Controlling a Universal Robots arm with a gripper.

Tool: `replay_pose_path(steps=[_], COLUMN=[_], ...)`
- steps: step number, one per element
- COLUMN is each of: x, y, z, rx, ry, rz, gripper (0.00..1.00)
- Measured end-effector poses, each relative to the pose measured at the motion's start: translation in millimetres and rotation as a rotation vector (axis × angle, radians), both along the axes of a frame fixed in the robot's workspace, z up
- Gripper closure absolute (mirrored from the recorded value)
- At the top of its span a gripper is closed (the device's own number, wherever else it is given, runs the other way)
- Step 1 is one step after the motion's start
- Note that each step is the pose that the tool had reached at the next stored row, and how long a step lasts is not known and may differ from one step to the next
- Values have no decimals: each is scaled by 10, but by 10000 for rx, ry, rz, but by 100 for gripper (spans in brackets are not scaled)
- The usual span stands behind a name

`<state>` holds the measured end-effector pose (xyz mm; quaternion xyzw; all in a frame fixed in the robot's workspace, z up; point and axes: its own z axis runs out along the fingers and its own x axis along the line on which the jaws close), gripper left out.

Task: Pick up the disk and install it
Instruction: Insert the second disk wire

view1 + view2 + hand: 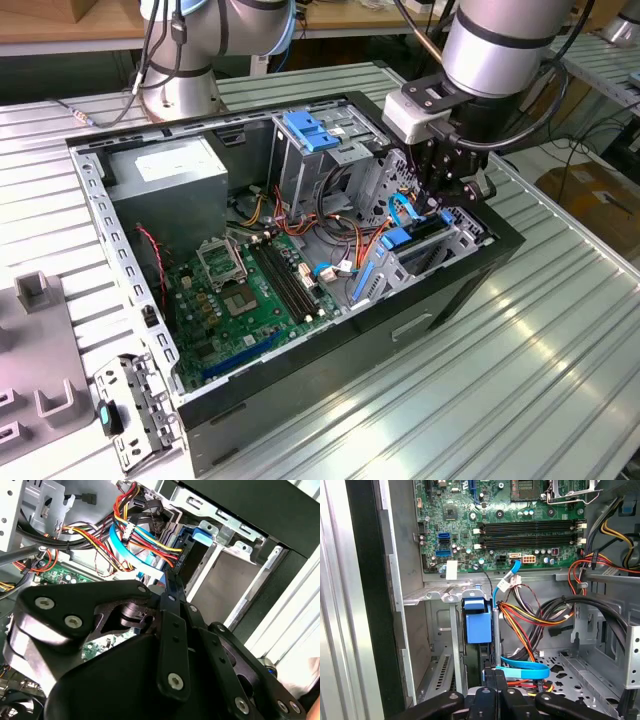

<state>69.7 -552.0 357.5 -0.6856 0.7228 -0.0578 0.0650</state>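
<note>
The disk [400, 238], dark with a bright blue carrier, stands on edge in a slot of the low silver drive bay [455, 240] at the exterior view's right end of the open computer case. Its blue end [476, 621] faces the first wrist view; the second wrist view catches its blue tab [202, 534]. My gripper [440, 203] hangs just above the bay, beside the disk, fingers together with nothing between them. The black fingertips [492, 674] lie close to the disk's near end and reach over the cables [167, 577].
A light-blue flat cable [525, 670] and red, yellow and orange wires [530, 617] crowd the space beside the bay. The green motherboard [250, 290], a tall silver cage with a blue latch [305, 130] and a power supply [170, 170] occupy the case. A second arm's base [180, 70] stands behind.
</note>
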Motion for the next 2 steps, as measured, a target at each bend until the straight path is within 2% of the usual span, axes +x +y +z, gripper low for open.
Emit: replay_pose_path(steps=[2], x=[0], y=[0], z=[1], rx=[0], ry=[0], rz=[0], gripper=[89])
